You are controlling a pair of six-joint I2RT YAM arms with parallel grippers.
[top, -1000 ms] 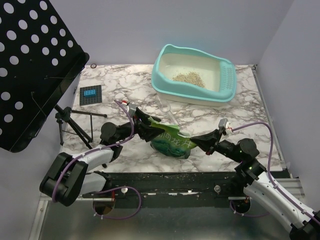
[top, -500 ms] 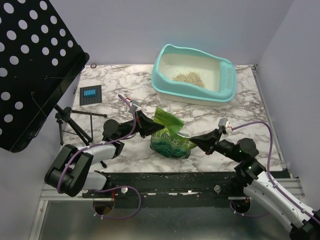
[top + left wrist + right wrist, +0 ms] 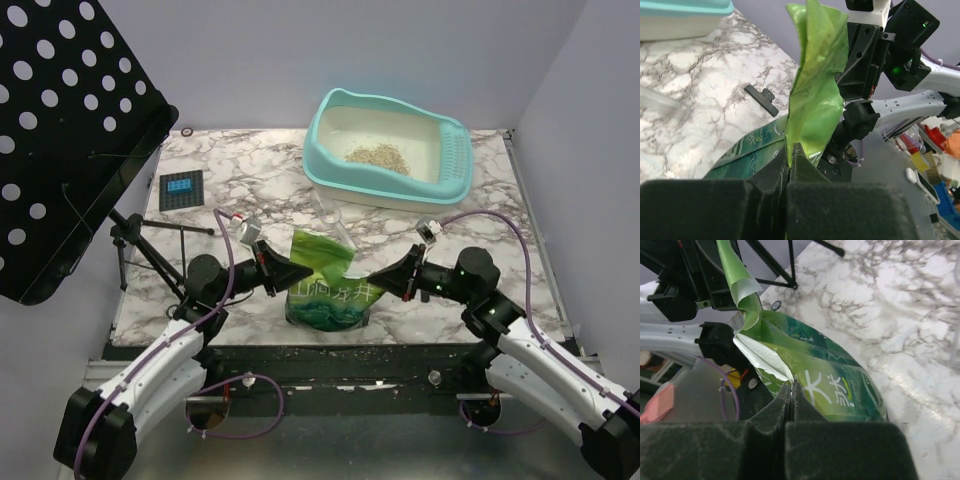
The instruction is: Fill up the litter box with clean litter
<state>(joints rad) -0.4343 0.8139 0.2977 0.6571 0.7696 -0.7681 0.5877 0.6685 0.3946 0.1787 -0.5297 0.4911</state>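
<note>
Left gripper [image 3: 283,272]: mine, pinched tight on the bag's [image 3: 325,290] left top edge.
Right gripper [image 3: 377,282]: mine, clamped on its right edge.
Bag: held up between my arms, near table edge.
Scoop [image 3: 328,209]: just beyond bag.
Box [image 3: 384,101]: far right; litter [image 3: 377,156] piled inside.

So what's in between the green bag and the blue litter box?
A clear plastic scoop lies on the marble table, between the green bag and the litter box. The top view shows it best.
</note>
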